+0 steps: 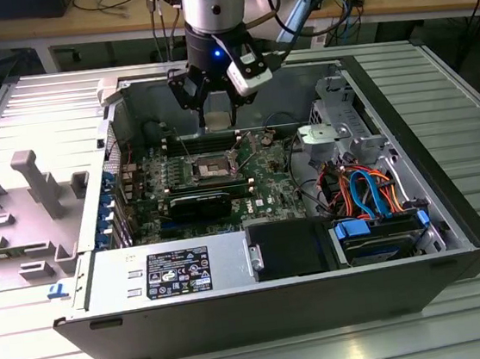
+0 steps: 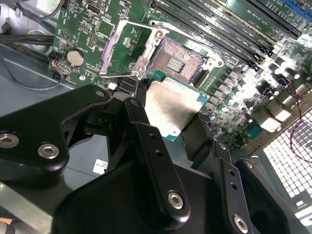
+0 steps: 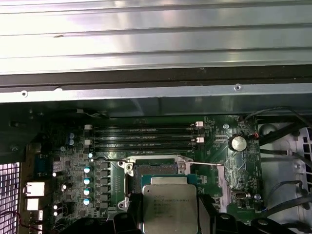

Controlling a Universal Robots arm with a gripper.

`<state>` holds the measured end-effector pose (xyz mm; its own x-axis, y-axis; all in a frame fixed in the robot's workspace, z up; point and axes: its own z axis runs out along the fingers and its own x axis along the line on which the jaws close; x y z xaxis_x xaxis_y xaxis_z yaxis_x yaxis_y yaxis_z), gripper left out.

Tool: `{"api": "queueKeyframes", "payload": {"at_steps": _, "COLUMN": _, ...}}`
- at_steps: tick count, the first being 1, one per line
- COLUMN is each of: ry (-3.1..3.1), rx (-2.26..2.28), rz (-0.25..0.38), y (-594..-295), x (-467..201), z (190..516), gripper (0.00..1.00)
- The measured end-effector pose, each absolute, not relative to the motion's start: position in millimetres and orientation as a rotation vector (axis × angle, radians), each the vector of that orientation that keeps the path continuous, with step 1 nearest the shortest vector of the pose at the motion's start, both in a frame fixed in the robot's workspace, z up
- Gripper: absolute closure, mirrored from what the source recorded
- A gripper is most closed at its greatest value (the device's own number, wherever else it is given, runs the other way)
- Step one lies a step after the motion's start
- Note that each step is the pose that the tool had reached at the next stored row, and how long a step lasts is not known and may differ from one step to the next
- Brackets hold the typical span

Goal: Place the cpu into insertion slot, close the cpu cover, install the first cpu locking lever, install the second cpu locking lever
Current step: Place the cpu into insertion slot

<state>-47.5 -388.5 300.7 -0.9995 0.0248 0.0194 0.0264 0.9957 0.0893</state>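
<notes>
My claw [image 2: 169,119] is pinching the cpu [image 2: 171,105] by two opposite edges. One black finger [image 2: 138,114] presses on each side, so the dull metal top is left uncovered and faces the cameras in both wrist views. Gripping it by the edges keeps the underside free, which I judge is the point: nothing of the claw sits between the chip and the contacts it has to meet.

Just beneath and slightly ahead of the claw is the insertion slot [image 2: 178,61], its dark contact field open and bare. In the exterior view the claw hangs over the slot with a gap beneath it, so I read the cpu as held above the slot and not yet seated. It looks roughly square to the slot's rim.

Beside the slot, off to one side of the claw, the cpu cover [image 2: 122,48] is swung open and away. That is why the recess is reachable at all. A thin locking lever [image 3: 108,159] stands out from the slot's other side, unlatched as far as I can judge.

Further out the green motherboard [image 3: 246,168] spreads around the slot, with the long memory slots [image 3: 146,139] beyond it. All of this lies inside the opened computer case [image 1: 238,318].
</notes>
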Motion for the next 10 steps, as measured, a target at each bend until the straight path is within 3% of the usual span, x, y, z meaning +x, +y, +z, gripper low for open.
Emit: {"api": "queueKeyframes", "payload": {"at_steps": 10, "ry": -3.12, "rx": -0.04, "rz": -0.14, "y": -389.4, "x": -47.4, "z": 295.2, "gripper": 0.46}}
